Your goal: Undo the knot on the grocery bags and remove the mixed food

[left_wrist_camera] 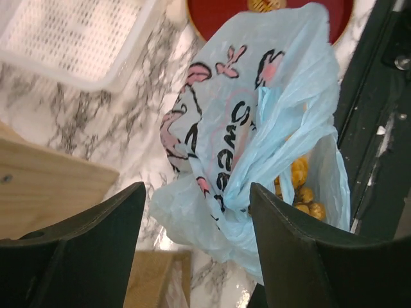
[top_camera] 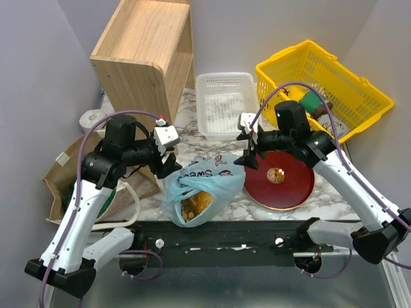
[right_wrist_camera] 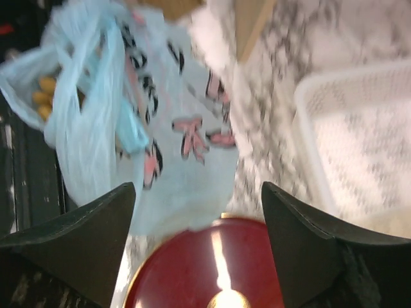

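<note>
The light blue plastic bag sits low in the centre of the top view, on the marble table by its near edge. Its mouth gapes toward the bottom of the frame, with orange-yellow food showing inside. The opening suggests the knot is mostly loosened, yet a twisted strip of handle runs down the bag in the left wrist view, so I cannot tell whether it is fully undone. All the food I can see lies inside the bag, so taking it out is not yet done, and the brown paper bag at the left edge waits its turn. The left gripper and right gripper flank the bag, each with fingers spread and nothing between them. Only the top view shows the paper bag and both arms. The left wrist view shows round golden pieces at its lower right. The right wrist view is blurred, with the bag at upper left and the red plate below.
</note>
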